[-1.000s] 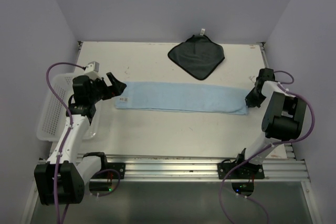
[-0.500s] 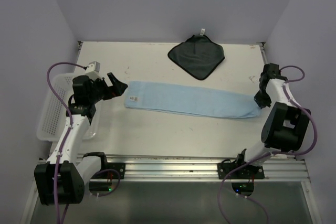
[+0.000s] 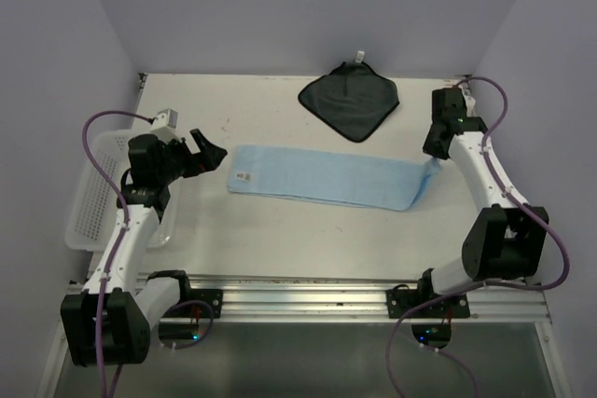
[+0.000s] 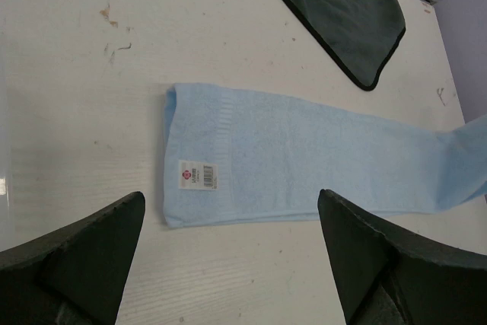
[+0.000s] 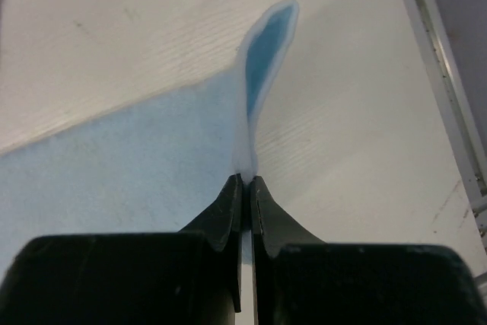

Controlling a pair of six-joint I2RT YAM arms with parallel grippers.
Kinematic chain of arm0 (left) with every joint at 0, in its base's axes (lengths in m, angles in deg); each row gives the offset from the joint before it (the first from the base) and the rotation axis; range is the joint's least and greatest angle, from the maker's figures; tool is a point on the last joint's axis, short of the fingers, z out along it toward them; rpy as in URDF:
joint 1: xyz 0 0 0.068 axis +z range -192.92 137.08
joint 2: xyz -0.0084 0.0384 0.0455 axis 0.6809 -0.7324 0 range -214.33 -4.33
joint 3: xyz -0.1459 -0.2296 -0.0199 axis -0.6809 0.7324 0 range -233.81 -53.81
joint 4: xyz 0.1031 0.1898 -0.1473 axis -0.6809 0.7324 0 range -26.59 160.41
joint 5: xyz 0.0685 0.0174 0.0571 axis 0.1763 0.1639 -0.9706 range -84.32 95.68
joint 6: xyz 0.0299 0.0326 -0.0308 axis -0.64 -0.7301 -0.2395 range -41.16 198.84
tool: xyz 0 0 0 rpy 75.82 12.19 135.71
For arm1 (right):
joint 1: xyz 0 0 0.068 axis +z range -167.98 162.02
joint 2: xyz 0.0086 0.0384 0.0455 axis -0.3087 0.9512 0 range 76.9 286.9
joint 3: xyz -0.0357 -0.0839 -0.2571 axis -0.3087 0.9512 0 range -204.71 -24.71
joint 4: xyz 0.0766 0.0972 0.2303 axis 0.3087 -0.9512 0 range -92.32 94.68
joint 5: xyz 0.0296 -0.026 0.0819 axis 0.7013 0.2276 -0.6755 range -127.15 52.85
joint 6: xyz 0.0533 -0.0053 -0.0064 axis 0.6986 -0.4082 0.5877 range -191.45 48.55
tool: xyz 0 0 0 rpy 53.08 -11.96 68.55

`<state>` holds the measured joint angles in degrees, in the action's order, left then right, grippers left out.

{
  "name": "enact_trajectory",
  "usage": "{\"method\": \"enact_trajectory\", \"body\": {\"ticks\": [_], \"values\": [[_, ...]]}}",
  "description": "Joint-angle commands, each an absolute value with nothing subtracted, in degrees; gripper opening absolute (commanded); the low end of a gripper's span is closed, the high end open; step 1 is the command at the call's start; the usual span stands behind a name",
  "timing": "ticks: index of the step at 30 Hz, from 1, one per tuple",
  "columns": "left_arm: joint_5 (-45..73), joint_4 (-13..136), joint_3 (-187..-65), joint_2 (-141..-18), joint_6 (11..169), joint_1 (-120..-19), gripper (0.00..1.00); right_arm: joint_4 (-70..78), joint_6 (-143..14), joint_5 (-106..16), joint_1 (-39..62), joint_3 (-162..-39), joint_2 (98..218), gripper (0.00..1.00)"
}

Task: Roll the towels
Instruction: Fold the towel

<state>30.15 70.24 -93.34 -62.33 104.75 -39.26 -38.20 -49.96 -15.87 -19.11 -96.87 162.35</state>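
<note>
From above, my left arm leans in from the left side of the tabletop (image 3: pixel 280 235), beside the white basket (image 3: pixel 91 195). My left hand (image 3: pixel 210 154) is spread wide and empty, just short of the tagged end of the light blue towel (image 3: pixel 322 177), a long folded strip. My right arm reaches far forward; my right hand (image 3: pixel 432 159) pinches the strip's right corner. The dark towel (image 3: pixel 349 100) lies flat near the far edge.

Left wrist: my fingers (image 4: pixel 84 253) stand wide apart, touching nothing.

Right wrist: my jaws press together on a raised blue fold.
</note>
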Motion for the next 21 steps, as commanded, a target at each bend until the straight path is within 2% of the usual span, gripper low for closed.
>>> {"method": "enact_trajectory", "body": {"ticks": [1,11,13,16,21], "values": [[31.43,67.89,-93.98,-60.93,103.98,-39.49,1.0,-38.12,-50.89,-16.32,-14.13,-100.47,164.34,0.0],[30.81,68.16,-94.15,-60.4,103.54,-39.49,1.0,-41.73,-49.48,-17.55,-1.3,-109.26,170.93,0.0],[30.82,67.89,-93.89,-60.49,103.8,-39.49,0.95,-43.13,-49.22,-17.46,0.12,-111.8,172.16,0.0],[30.03,68.24,-93.89,-60.49,103.89,-39.49,1.0,-45.32,-49.04,-17.02,2.84,-115.84,174.54,0.0],[29.94,68.33,-93.98,-60.49,103.98,-39.58,1.0,-48.76,-48.95,-16.5,7.84,-122.88,178.4,0.0]]}}
